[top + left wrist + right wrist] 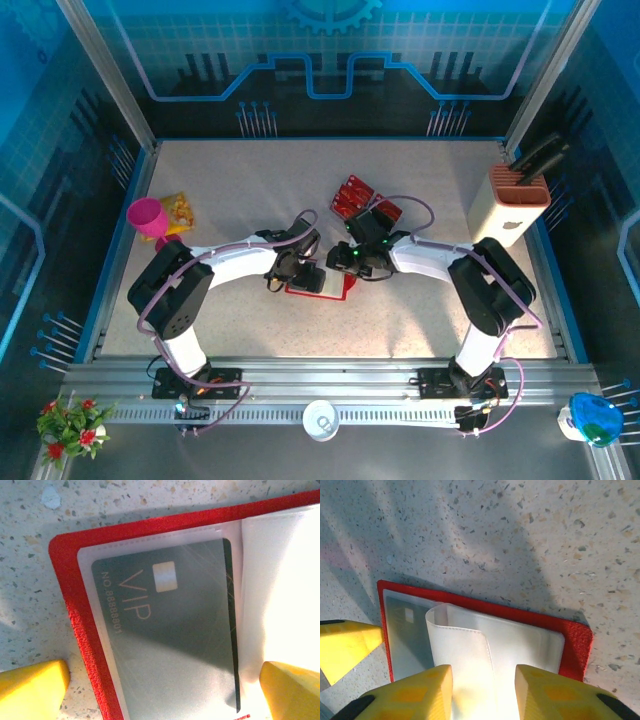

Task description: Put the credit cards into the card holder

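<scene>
1. The table [240, 190] is speckled and carries everything. We see the work going on mid-table, slightly toward the near edge, where both arms can reach.
2. The card holder [340, 290] is red and lies open and flat mid-table, pale inside facing up so the pockets can be reached. A clear pocket leaf [470, 645] curls up a little from the fold.
3. The left gripper [160, 690] is released, with its jaws at full width and nothing in them. It straddles the holder's left half: one finger [32, 685] sits over bare table just off the red rim, the other over the pale leaf side. We judge it is there to keep the holder open and steady, not to grasp it.
4. The right gripper [484, 687] is unclenched, jaws partly apart above the curled leaf. We see nothing pinched between them. It is probably placed there to handle that leaf.
5. The credit cards [352, 196] are red, loose and bunched. They lie on the far-edge side of the holder, just beside the right arm and within easy reach, and are not yet in the holder.
6. The VIP card [170, 630] is dark and sits inside the holder's left pocket. It is fully under the clear film and square to the rim, so we judge the task partly done.
</scene>
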Robot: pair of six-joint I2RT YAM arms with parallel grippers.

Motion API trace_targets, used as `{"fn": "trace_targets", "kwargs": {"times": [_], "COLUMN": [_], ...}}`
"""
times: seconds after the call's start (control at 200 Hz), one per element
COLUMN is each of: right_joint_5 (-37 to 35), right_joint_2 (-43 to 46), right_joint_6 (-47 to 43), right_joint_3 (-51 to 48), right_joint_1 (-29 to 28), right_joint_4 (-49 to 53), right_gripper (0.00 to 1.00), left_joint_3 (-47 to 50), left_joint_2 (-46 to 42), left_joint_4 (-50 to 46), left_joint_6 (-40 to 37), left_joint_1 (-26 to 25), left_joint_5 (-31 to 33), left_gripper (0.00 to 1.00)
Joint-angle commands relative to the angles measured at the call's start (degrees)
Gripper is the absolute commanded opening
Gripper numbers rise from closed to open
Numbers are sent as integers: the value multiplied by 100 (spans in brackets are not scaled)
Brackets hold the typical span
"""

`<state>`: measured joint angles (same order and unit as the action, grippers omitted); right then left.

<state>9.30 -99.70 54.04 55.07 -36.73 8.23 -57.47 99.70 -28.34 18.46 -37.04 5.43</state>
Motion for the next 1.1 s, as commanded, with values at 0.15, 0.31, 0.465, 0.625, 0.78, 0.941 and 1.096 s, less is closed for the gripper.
{"fn": "trace_targets", "kwargs": {"times": [0.15, 0.31, 0.465, 0.625, 0.78, 0.941, 1.096], "right_joint_5": [291, 370, 479, 533, 533, 541, 573], "right_joint_2": [-452, -507, -520, -456, -426, -485, -732], "right_joint_6": [-29, -95, -155, -149, -86, 23, 57], "right_joint_3": [263, 435, 544, 719, 923, 1142, 1435], "right_joint_1": [-78, -123, -141, -194, -292, -377, -421], "right_joint_4": [-127, -89, -9, 75, 187, 210, 327], "right_gripper": [38, 37, 37, 37, 39, 43, 44], "left_joint_3": [217, 210, 148, 44, 49, 247, 420], "left_joint_2": [83, -49, -307, -714, -1205, -1757, -2261], "left_joint_4": [-116, -120, -187, -323, -409, -352, -307], "left_joint_6": [65, 106, 183, 280, 484, 791, 1021], "left_joint_1": [-24, -25, -24, -11, 119, 407, 701], "left_joint_5": [76, 56, 29, 72, 104, 33, 4], "left_gripper": [99, 99, 99, 99, 99, 99, 99]}}
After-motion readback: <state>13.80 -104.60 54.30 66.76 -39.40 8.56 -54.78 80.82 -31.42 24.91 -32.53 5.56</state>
